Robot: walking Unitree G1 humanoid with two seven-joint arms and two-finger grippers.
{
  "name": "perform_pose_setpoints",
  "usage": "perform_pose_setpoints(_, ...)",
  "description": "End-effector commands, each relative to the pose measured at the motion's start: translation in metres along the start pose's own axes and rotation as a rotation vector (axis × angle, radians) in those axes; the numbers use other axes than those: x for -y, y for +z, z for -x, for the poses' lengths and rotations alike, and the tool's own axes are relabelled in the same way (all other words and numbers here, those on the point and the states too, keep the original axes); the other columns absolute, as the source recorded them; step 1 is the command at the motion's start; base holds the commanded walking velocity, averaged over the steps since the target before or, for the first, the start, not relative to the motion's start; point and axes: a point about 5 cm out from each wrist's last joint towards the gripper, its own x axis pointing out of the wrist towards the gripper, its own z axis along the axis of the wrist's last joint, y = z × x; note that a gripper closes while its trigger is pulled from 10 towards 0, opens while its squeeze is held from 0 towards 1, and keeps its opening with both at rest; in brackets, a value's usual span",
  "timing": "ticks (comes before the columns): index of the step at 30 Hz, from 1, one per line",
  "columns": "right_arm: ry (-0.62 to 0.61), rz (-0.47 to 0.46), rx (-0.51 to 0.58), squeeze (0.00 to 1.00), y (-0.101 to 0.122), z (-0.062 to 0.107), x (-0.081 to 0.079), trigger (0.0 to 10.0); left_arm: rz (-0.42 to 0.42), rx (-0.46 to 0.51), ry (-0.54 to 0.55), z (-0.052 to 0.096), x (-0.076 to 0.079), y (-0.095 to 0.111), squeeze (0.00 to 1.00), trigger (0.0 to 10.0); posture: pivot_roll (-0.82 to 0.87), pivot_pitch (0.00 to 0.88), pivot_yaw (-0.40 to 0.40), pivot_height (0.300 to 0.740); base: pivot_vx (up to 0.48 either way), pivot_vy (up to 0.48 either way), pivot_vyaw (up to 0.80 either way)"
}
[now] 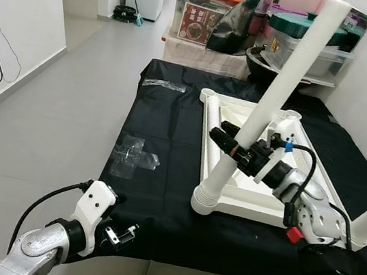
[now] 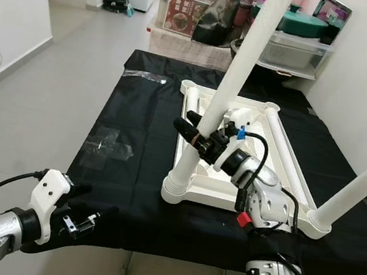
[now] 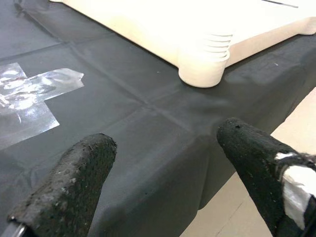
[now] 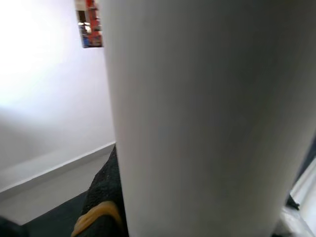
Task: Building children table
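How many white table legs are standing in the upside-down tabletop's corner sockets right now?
2. One table leg rises tilted from the near-left corner of the tabletop, with the right gripper clamped on it. The second leg stands at the near-right corner. The far sockets look empty.

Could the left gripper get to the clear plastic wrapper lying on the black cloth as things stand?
Probably yes. The left gripper hangs open at the near edge of the black cloth, and the clear plastic wrapper lies just ahead on open cloth, left of the white table top. Nothing stands between them.
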Motion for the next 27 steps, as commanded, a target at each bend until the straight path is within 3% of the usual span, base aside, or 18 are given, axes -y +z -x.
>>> perform_pose_setpoints(1, -0.073, -0.023, -0.097, 0.0, -0.018, 0.001, 0.001, 0.0, -0.005, -0.003, -0.004, -0.003, 0.002, -0.001, 0.0, 10.0, 0.05, 0.0, -0.108, 0.74, 0.0, 0.0, 0.0)
perform_pose_setpoints(8, -0.264, -0.099, -0.098, 0.0, -0.029, -0.007, -0.007, 0.0, 0.001, -0.003, -0.002, -0.004, 0.003, -0.002, 0.0, 10.0, 0.05, 0.0, -0.108, 0.74, 0.0, 0.0, 0.0)
perform_pose_setpoints(11, -0.411, -0.105, -0.056, 0.0, -0.025, -0.007, -0.003, 0.0, 0.001, -0.002, -0.004, -0.004, 0.003, -0.003, 0.0, 10.0, 0.05, 0.0, -0.108, 0.74, 0.0, 0.0, 0.0)
perform_pose_setpoints(13, -0.437, -0.106, -0.046, 0.0, -0.023, -0.007, -0.002, 0.0, 0.001, -0.003, -0.004, -0.004, 0.003, -0.003, 0.0, 10.0, 0.05, 0.0, -0.108, 0.74, 0.0, 0.0, 0.0)
perform_pose_setpoints(21, -0.68, -0.066, -0.007, 0.0, -0.015, -0.004, -0.007, 0.0, 0.0, 0.005, -0.004, -0.007, 0.004, -0.002, 0.0, 10.0, 0.04, 0.0, -0.113, 0.74, 0.0, 0.0, 0.0)
perform_pose_setpoints(27, -0.748, 0.026, 0.034, 0.0, -0.008, -0.005, -0.014, 0.0, 0.001, 0.005, -0.002, -0.008, 0.004, -0.003, 0.0, 10.0, 0.04, 0.0, -0.117, 0.74, 0.0, 0.0, 0.0)
